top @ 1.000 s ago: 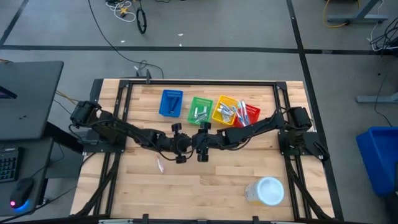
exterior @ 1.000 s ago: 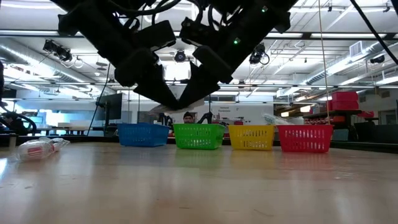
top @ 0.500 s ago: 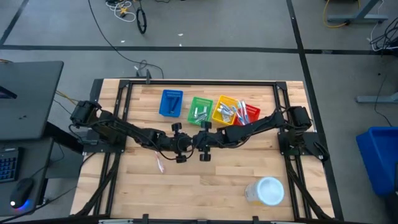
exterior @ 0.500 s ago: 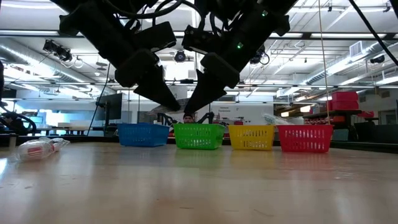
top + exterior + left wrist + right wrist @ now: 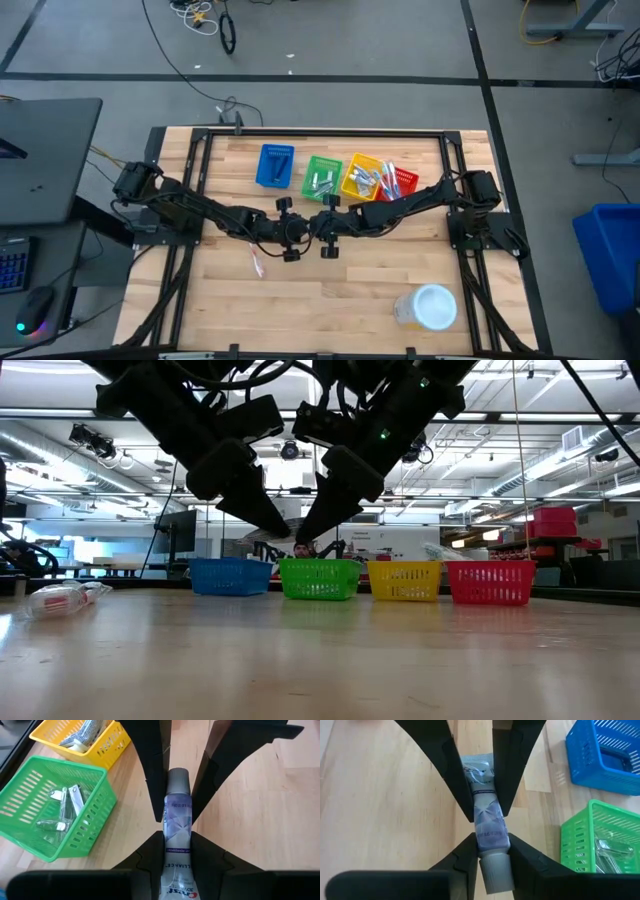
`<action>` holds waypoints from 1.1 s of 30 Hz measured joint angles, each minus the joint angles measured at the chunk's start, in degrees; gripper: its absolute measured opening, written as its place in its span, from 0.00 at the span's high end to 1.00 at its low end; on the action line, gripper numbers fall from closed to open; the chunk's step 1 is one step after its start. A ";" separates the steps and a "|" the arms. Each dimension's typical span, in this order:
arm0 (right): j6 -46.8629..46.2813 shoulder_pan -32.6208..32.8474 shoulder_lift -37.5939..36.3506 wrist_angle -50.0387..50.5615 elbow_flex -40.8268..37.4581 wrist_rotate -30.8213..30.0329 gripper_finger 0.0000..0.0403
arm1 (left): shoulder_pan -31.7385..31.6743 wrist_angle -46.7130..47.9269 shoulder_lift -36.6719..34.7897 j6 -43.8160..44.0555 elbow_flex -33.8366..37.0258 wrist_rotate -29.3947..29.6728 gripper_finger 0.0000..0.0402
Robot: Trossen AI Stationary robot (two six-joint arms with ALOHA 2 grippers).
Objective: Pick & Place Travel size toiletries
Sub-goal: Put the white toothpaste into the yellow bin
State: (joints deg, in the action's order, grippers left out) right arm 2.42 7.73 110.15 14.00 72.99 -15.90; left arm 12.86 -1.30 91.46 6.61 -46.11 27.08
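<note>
A hand-over is under way above the middle of the counter [image 5: 330, 300]. The left gripper [image 5: 177, 847] and right gripper [image 5: 482, 837] meet nose to nose, and both pairs of fingers are narrowed onto the same small tube [image 5: 177, 820]. In the left wrist view the left fingers [image 5: 145, 860] pinch the printed body while the right arm's fingers flank it nearer the grey cap. The right wrist view shows the reverse: the right fingers [image 5: 462, 855] clamp near the cap end and the left arm's hold it toward the crimped tail.

The tube is held in the air, clear of the wood, just in front of the basket row. Its long axis runs left to right along the line joining the two grippers, roughly level, with the cap toward the right arm and the flat tail toward the left arm.

The next move, as I judge it, calls for the left fingers to open and back straight off along that axis without dragging the tube. Then the right arm can carry it to a basket; the green basket [image 5: 55, 810] and yellow basket [image 5: 85, 742] lie close by.
</note>
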 joint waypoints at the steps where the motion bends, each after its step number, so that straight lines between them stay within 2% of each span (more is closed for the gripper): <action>1: 0.00 0.00 0.00 0.00 0.00 0.00 0.79 | 0.00 0.00 0.00 -0.01 0.00 0.02 0.77; 6: 0.00 0.00 0.00 0.25 0.00 0.02 0.79 | 0.00 0.00 0.00 1.37 0.00 -0.33 0.75; 12: -0.86 0.02 0.02 2.45 -0.02 0.07 0.80 | 0.00 0.20 0.00 1.97 0.00 -0.76 0.65; 18: -8.50 0.30 -0.39 11.64 -0.04 -0.69 0.80 | 0.00 0.20 0.00 2.03 0.00 -0.73 0.55; 21: -9.69 0.89 -1.70 18.58 0.34 -3.89 0.79 | 0.00 0.17 0.00 1.62 0.00 -0.73 0.53; 23: -10.27 1.73 -3.24 23.31 1.06 -8.23 0.79 | 0.00 0.22 0.00 1.49 0.00 -0.71 0.53; 27: -14.14 3.26 -7.54 33.33 1.42 -21.83 0.79 | -0.02 0.09 0.00 2.75 -0.02 -0.64 0.53; 29: -18.32 2.69 -9.75 37.89 1.42 -26.49 0.79 | 0.00 -0.05 0.00 3.87 -0.02 -0.54 0.53; 31: -23.93 0.80 -11.46 40.19 1.34 -27.55 0.78 | 0.00 -0.08 0.00 3.98 -0.02 -0.09 0.53; 33: -30.54 -1.70 -12.63 40.64 0.51 -25.93 0.77 | -0.02 -0.24 0.00 3.81 -0.02 0.49 0.53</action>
State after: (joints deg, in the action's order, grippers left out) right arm -28.13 6.03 97.52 54.64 73.51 -41.83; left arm 12.85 -1.54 91.46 10.43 -46.13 27.56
